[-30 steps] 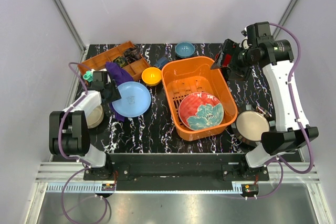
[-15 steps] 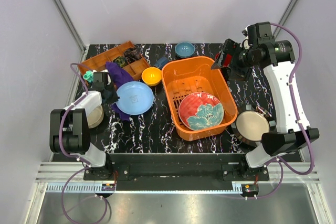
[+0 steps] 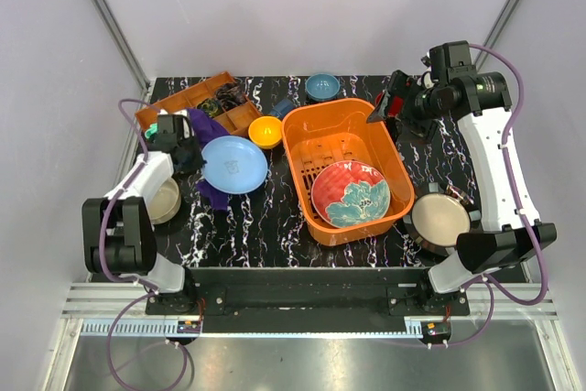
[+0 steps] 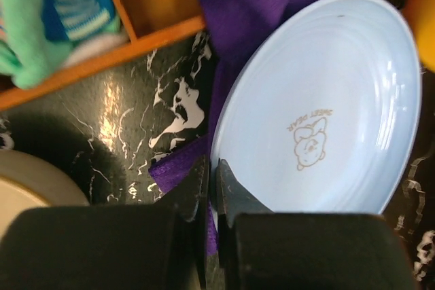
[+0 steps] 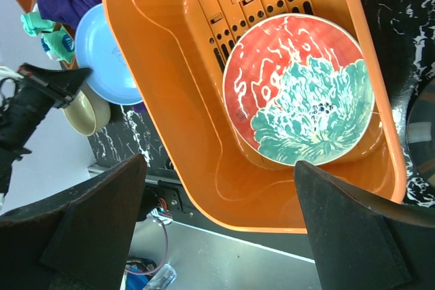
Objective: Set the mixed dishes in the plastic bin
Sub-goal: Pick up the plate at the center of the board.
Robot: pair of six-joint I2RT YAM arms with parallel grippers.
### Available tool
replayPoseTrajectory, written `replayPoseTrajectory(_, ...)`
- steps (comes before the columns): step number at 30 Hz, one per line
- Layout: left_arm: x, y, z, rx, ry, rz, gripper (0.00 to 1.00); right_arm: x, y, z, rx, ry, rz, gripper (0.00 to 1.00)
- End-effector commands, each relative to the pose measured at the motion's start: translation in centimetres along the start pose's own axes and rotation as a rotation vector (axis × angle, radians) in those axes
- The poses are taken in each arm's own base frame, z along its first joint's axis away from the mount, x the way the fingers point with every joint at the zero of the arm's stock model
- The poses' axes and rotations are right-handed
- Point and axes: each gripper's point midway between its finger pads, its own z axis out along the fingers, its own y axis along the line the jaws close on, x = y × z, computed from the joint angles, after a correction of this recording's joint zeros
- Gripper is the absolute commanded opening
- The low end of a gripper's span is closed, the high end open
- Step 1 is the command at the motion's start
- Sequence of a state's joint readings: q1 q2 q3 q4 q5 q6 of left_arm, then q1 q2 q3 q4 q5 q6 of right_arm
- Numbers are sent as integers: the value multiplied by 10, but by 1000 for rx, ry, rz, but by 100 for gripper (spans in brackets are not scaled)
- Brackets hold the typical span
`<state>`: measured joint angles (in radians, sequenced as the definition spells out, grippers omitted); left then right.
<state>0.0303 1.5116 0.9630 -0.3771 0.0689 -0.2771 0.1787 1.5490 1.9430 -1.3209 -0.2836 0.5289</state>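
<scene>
Now the left gripper (image 4: 212,181) is closed on the left rim of the light blue plate (image 3: 234,164), with the thin edge pinched between its two fingers. This plate is at the left side of the table (image 3: 265,226), just left of the plastic bin (image 3: 298,167) and outside it; part of it lies over the purple cloth (image 3: 203,125). From the pictures I cannot tell whether the plate rests on the cloth or is raised a little.

The right gripper (image 3: 392,103) is wide open and holds nothing. It hangs above the far right corner of the bin. Inside the bin, at its near end, lies the red-and-green patterned plate (image 5: 299,100).

The beige bowl (image 3: 165,200) stands near the left edge. The orange-yellow bowl (image 3: 265,131) stands between the blue plate and the bin, on the far side. The round pot with a cream top stands right of the bin.
</scene>
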Motion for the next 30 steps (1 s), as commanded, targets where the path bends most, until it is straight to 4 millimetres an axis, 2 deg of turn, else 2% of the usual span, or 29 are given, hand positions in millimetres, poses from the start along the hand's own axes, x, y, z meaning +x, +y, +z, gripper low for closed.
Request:
replayPoseTrajectory(1, -61, -29, -50, 110, -166, 39, 0, -2, 16, -10, -73, -39, -13, 100)
replayPoseTrajectory(3, -66, -32, -62, 110, -178, 37, 0, -3, 17, -9, -78, -39, -9, 100)
replayPoseTrajectory(6, -63, -32, -71, 110, -176, 20, 0, -4, 18, -5, -88, -34, -5, 100)
replayPoseTrajectory(13, -48, -30, -98, 113, -207, -37, 0, -9, 26, -4, -113, -34, -20, 100)
replayPoseTrajectory(17, -63, -45, -120, 176, -257, -67, 0, -14, 26, -5, -101, -48, -32, 100)
replayPoseTrajectory(21, -93, -72, -138, 269, -309, -107, 0, -23, 24, -10, -78, -98, -26, 100)
replayPoseTrajectory(24, -128, -92, -158, 324, -378, -94, 0, -35, 23, -19, -48, -164, -5, 100)
replayPoseTrajectory(30, -150, -158, -168, 382, -376, 73, 0, -54, 13, -38, 27, -302, 40, 100)
